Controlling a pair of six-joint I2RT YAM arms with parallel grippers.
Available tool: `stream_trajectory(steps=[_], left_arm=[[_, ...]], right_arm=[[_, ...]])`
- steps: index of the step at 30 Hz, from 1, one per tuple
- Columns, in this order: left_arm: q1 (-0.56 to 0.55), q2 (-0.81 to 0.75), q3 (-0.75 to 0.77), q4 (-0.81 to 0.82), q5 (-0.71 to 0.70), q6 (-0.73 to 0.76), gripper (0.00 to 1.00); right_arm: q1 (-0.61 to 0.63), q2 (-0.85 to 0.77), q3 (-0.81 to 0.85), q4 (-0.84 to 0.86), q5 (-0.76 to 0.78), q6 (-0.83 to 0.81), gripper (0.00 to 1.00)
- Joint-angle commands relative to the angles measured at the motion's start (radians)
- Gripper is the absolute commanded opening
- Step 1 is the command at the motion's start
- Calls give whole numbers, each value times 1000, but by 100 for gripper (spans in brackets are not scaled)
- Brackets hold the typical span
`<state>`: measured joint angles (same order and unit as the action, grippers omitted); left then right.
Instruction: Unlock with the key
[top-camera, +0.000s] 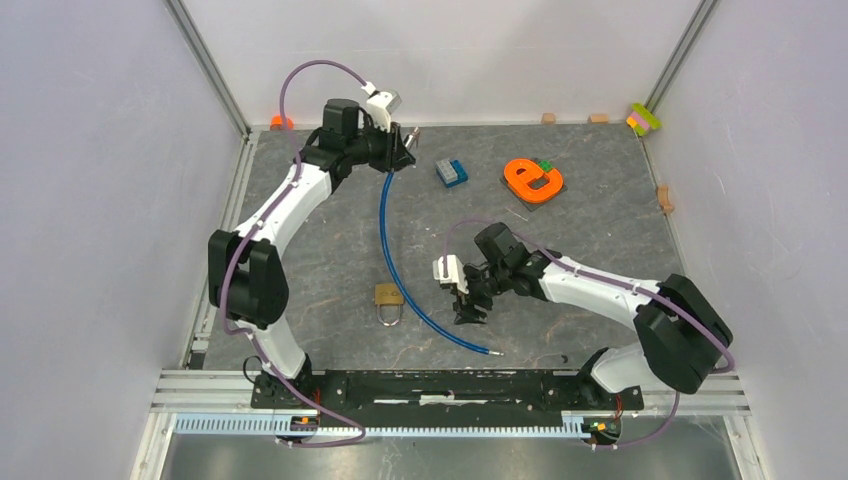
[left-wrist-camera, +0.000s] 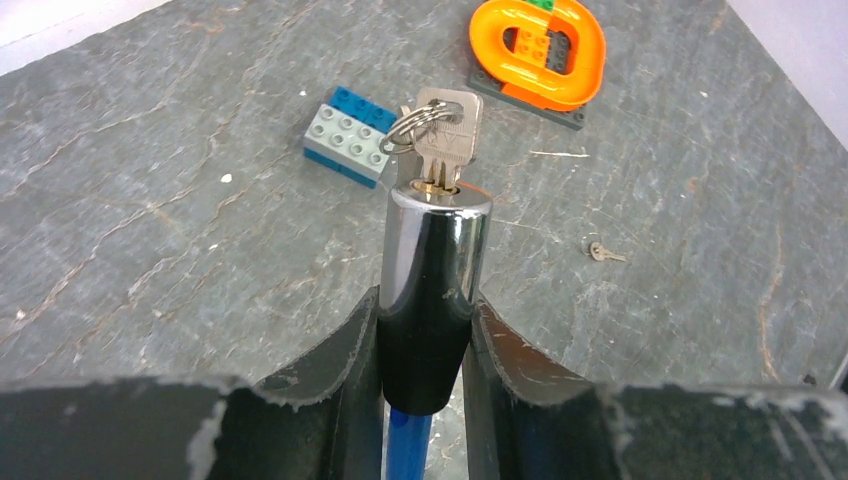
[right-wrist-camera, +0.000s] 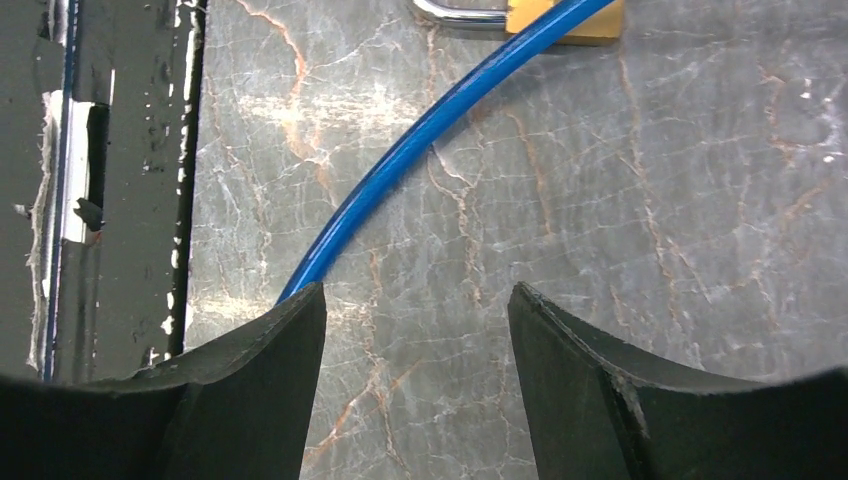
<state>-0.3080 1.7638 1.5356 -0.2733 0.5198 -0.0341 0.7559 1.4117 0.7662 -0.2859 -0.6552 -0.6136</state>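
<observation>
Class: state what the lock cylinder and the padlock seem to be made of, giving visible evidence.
The lock cylinder: likely chromed metal, mirror-bright with reflections; its lower part is glossy black. The padlock: probably brass, dull gold body, silvery shackle.

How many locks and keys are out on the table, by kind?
Locks: 2 (cable lock, padlock)
Keys: 2 (inserted key in the cable lock, loose key on the table)
Total: 4
</observation>
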Motion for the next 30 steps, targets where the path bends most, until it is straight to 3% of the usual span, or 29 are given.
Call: stream_trajectory(steps=[1, 12, 19, 30], left_arm=[[20, -74, -16, 93, -63, -70, 2], [24, -100, -79, 123, -105, -70, 2], [24, -118, -112, 141, -100, -62, 2], [46, -137, -135, 148, -42, -78, 2]], right_arm=[[43, 10, -19, 3, -12, 3, 72], [108, 80, -65, -30, 61, -18, 69], [144, 67, -100, -15, 208, -31, 63], [187, 26, -182, 22, 435, -87, 39]])
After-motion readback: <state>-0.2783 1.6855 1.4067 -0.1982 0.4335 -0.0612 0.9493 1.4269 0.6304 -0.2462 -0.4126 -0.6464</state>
